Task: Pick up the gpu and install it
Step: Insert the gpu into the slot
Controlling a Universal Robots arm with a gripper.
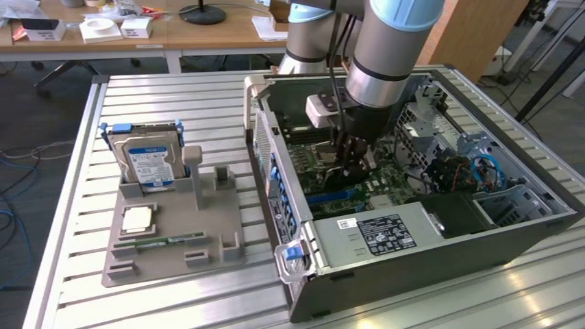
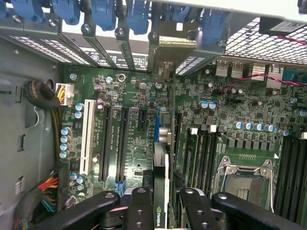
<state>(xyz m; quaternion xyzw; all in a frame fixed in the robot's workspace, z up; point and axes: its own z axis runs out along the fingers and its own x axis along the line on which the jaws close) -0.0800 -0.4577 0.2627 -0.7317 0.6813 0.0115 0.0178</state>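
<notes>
Gripper (image 2: 164, 203) was clamped on the gpu (image 2: 160, 184), edge-on over the motherboard (image 2: 129, 96), so squaring the card's edge up before any even downward push looked key.

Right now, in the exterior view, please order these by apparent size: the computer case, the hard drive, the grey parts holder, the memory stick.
Largest to smallest:
1. computer case
2. grey parts holder
3. hard drive
4. memory stick

Arm (image 1: 388, 55) reaching steeply down, wrist vertical, pincer (image 1: 352, 156) pointing downward, fingers (image 2: 140, 206) clamped on the gpu (image 2: 161, 165)
</notes>
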